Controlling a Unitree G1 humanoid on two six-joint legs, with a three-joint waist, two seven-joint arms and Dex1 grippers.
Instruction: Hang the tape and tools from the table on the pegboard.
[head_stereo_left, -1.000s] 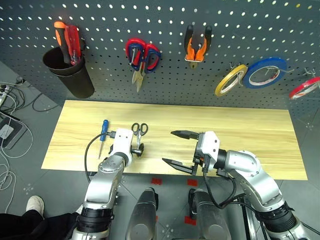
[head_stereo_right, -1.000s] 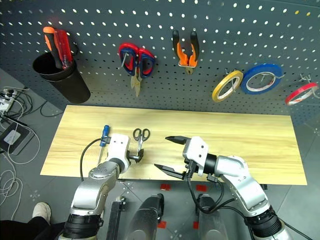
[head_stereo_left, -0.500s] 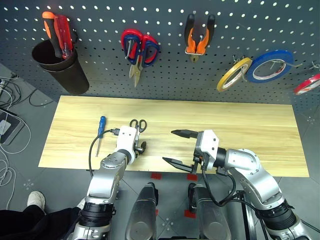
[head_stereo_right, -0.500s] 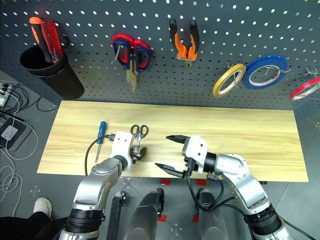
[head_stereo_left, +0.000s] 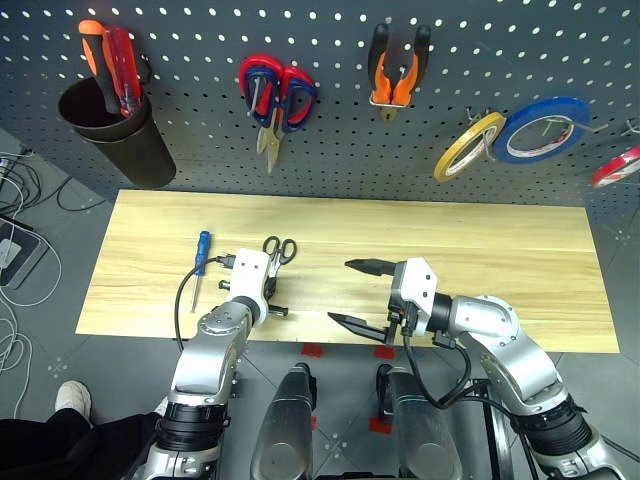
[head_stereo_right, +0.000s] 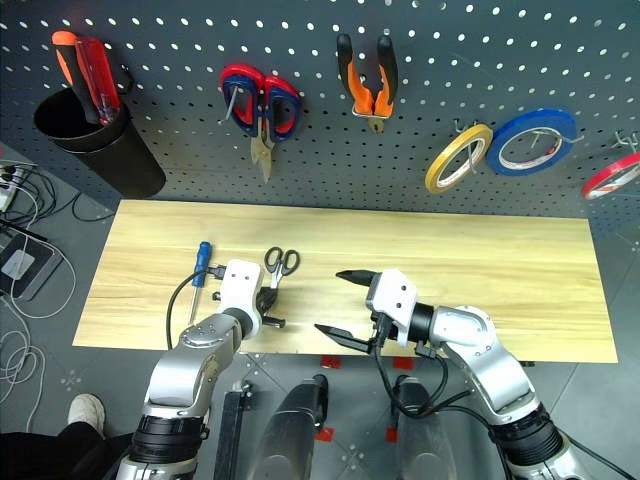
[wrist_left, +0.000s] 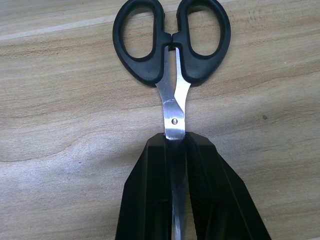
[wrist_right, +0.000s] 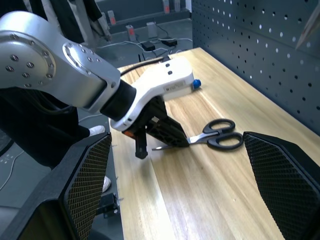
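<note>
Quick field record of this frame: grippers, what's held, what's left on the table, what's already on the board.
left gripper: shut on the blades of the black scissors, which lie flat on the table
right gripper: open, holds nothing
left on table: blue screwdriver
on pegboard: pliers, blue tape

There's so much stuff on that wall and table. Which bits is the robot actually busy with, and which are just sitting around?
Part of the job:
- black-handled scissors, blades pinched in the left hand
- blue-handled screwdriver, on the table
- pliers and blue tape, on the pegboard

Just sitting around:
- red-handled scissors
- yellow tape
- red tape
- black cup holding screwdrivers
</note>
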